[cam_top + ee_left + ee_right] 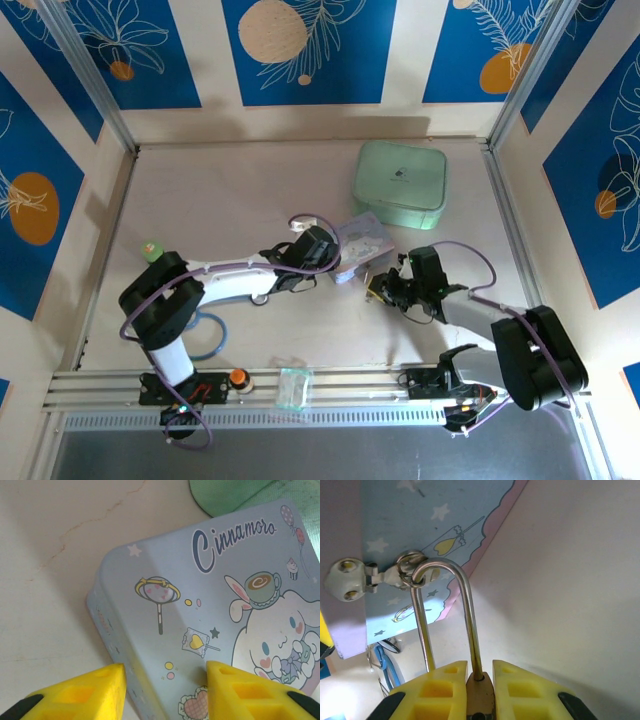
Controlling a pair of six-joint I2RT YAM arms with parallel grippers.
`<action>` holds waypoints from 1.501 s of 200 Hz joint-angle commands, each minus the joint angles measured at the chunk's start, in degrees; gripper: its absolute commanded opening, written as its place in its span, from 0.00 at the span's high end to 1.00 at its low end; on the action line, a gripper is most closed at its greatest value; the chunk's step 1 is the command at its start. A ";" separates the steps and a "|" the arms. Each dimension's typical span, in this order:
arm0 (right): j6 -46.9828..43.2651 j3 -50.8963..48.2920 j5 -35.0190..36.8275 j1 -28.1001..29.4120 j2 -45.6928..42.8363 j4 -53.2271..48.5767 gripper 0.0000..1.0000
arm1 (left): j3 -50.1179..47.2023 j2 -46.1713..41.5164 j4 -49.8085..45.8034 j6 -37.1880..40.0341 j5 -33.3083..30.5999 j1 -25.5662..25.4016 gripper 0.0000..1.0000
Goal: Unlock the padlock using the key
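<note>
Right gripper (pixel 480 672) clamps padlock (pixel 480 694), shackle (pixel 466 597) through hasp (pixel 375 575) of tin (pixel 200 605). Left gripper (pixel 165 680) part open, empty, over tin corner. Unlocking apparently done.

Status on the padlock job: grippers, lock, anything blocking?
Right gripper shut on padlock body. Shackle through hasp ring on tin. Left gripper open, over tin lid. Tin crowds the lock.

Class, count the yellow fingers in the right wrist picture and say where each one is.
3. One finger sits left of the brass padlock, another finger right of it, clamping its body between them, and a third is at the left edge. None seem hidden.
</note>
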 commanded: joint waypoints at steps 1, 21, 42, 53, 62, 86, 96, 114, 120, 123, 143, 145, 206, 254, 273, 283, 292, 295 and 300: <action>8.02 -3.76 5.62 -0.74 1.62 -3.44 1.00 | -4.17 2.94 -12.45 -0.65 -0.07 0.38 0.57; 10.52 -2.18 8.09 -0.63 1.54 -0.75 1.00 | -3.70 3.65 -13.14 -0.41 -0.82 0.38 0.58; 13.88 -0.83 13.43 1.12 1.43 1.78 1.00 | -3.39 4.76 -12.91 0.05 -0.71 0.38 0.58; 15.35 -0.24 15.76 2.19 1.67 2.84 1.00 | -3.09 5.33 -12.81 0.05 -0.38 0.38 0.58; 16.68 -0.29 17.05 2.69 1.68 4.06 1.00 | -2.84 5.75 -12.89 0.22 -0.35 0.38 0.58; 19.59 -0.82 19.50 2.83 0.99 6.41 1.00 | -2.20 6.50 -13.62 0.82 -0.44 0.38 0.59; 20.57 -1.00 19.82 2.19 1.31 7.81 1.00 | -2.03 6.63 -13.72 1.25 -0.43 0.37 0.59; 21.15 0.15 21.67 1.67 2.67 9.47 1.00 | -1.72 7.13 -13.77 1.28 -0.30 0.38 0.59; 21.11 0.99 21.98 1.33 3.12 8.89 1.00 | -1.59 7.34 -14.07 1.19 -0.43 0.38 0.59; 21.11 1.28 21.72 0.99 3.50 8.88 1.00 | -1.50 7.45 -14.06 1.19 -0.33 0.38 0.59; 21.76 1.67 19.74 -1.27 5.13 11.67 1.00 | -1.68 7.65 -13.80 1.27 -0.02 0.42 0.59; 21.81 1.71 19.65 -1.44 5.19 11.72 1.00 | -1.67 7.65 -13.83 1.27 0.06 0.45 0.59; 15.53 5.13 16.34 -2.79 8.87 7.37 1.00 | -2.02 6.79 -14.43 1.22 -0.40 1.18 0.59; 20.90 2.05 9.94 -6.53 16.25 20.75 1.00 | -3.05 5.93 -13.35 2.12 -0.12 2.07 0.59; 24.90 4.02 8.09 -6.41 21.20 25.28 1.00 | -4.01 5.69 -12.40 1.97 0.09 2.05 0.60; 25.94 4.62 6.80 -6.51 23.37 27.43 1.00 | -4.00 5.50 -12.67 2.27 -0.29 2.13 0.60; 25.33 5.58 6.16 -6.58 24.31 25.77 1.00 | -3.89 5.37 -12.84 2.55 -0.51 2.13 0.60; 24.87 5.73 6.17 -6.44 24.35 25.11 1.00 | -3.87 5.44 -12.80 2.64 -0.51 2.13 0.60; 24.32 5.73 6.67 -6.30 24.33 24.11 1.00 | -3.74 5.53 -12.81 2.64 -0.38 2.27 0.60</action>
